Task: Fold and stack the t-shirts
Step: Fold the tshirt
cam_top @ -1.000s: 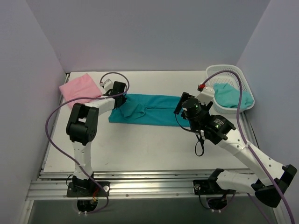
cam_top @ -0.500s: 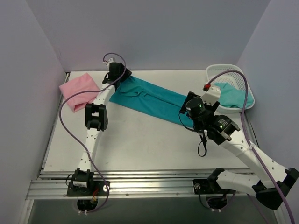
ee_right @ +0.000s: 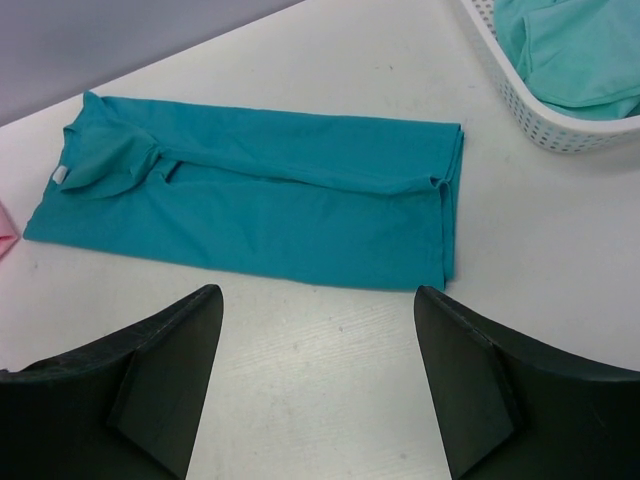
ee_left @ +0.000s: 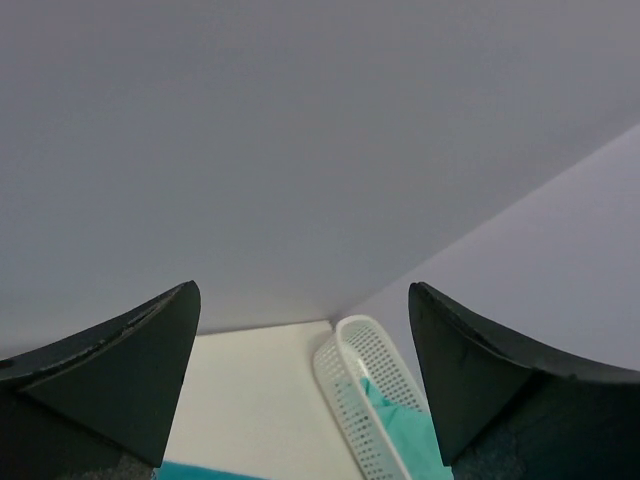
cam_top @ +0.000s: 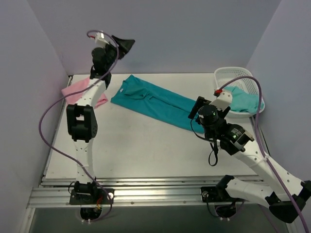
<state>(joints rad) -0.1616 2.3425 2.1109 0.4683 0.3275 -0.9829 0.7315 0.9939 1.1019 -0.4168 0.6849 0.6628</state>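
Left gripper (cam_top: 125, 46) hangs high by the back wall at the far-left corner, jaws spread wide and empty; its wrist camera looks out over the scene, not down. Right gripper (cam_top: 195, 109) is likewise open and holds nothing, well above the table (cam_top: 146, 150), just beside the near-right end of the teal t-shirt (cam_top: 155, 104).

That shirt lies flat as 1 long folded strip, its long axis running diagonally from the collar at far left to the hem at near right. The white lattice basket (cam_top: 233, 74) at far right holds the aqua-green t-shirt (cam_top: 243, 102). The pink t-shirt (cam_top: 73, 88) sits at the far-left edge, partly hidden under the left arm.

Shortening the strip looks like the next fold. The right arm is much nearer, with the hem end just ahead of its fingers.
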